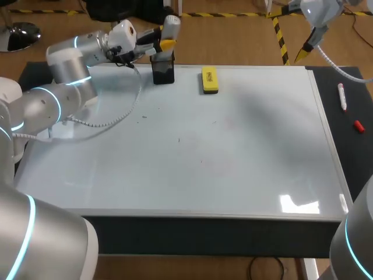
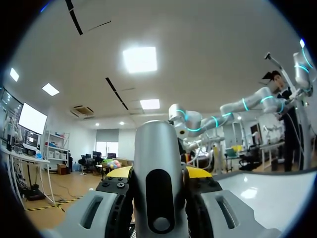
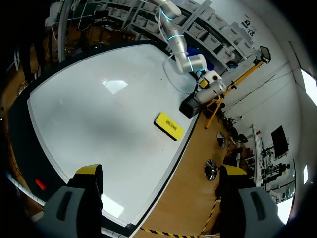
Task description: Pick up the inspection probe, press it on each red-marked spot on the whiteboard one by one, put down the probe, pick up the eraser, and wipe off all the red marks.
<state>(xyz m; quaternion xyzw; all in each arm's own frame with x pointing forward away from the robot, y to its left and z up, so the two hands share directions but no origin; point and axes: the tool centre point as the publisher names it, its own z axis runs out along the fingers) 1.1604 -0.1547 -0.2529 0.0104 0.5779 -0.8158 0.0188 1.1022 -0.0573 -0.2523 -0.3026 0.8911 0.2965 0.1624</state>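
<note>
Left tool [image 2: 158, 174] is pinching the inspection probe [image 2: 157, 148] between both fingers, close above the black holder [image 1: 163, 70] at the far edge of the whiteboard [image 1: 233, 151]. Right tool [image 3: 161, 198] is hanging spread wide. The eraser [image 1: 210, 80] is lying near the holder.

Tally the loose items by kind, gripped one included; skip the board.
probe: 1
holder: 1
eraser: 1
marker: 1
red cap: 1
Total: 5
</note>
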